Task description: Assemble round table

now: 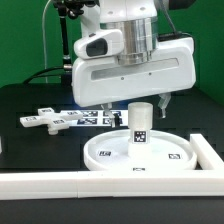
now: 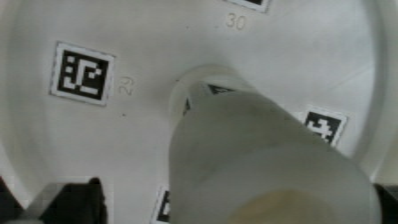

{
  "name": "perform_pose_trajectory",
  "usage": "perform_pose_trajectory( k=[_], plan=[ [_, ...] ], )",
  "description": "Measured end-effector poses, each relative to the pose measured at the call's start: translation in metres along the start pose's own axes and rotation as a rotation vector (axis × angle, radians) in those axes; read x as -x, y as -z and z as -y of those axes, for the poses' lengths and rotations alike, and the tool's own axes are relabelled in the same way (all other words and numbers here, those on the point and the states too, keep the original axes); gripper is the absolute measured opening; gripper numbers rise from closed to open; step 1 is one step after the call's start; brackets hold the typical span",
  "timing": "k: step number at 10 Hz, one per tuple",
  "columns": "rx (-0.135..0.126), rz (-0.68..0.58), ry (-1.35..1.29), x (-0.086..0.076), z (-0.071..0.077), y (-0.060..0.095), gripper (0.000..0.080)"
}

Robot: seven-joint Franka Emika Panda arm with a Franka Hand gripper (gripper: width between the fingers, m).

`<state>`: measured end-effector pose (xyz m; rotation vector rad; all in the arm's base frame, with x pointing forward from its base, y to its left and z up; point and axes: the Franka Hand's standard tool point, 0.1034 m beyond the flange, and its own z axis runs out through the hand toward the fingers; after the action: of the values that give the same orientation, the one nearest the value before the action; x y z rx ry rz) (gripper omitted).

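The gripper (image 1: pixel 134 104) is held spread above the round disc (image 1: pixel 105 155), nothing being clasped. The disc is hemmed by white border bars (image 1: pixel 60 185) at six and three o'clock. The cross-shaped piece (image 1: pixel 45 121) is laid at ten o'clock; the cylinder post (image 1: pixel 141 128) is stood upright at the disc's centre.

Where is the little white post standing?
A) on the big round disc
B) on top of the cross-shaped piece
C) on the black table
A: the post stands upright on the round disc, while the cross-shaped piece lies apart from it.
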<state>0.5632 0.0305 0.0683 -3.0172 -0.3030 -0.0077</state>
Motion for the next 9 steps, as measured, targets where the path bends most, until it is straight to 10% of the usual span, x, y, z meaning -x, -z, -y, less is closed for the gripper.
perform_pose_trajectory(
  k=[9],
  plan=[
    [0.047, 0.031, 0.758, 0.0050, 0.0053, -0.0013, 0.0649]
  ],
)
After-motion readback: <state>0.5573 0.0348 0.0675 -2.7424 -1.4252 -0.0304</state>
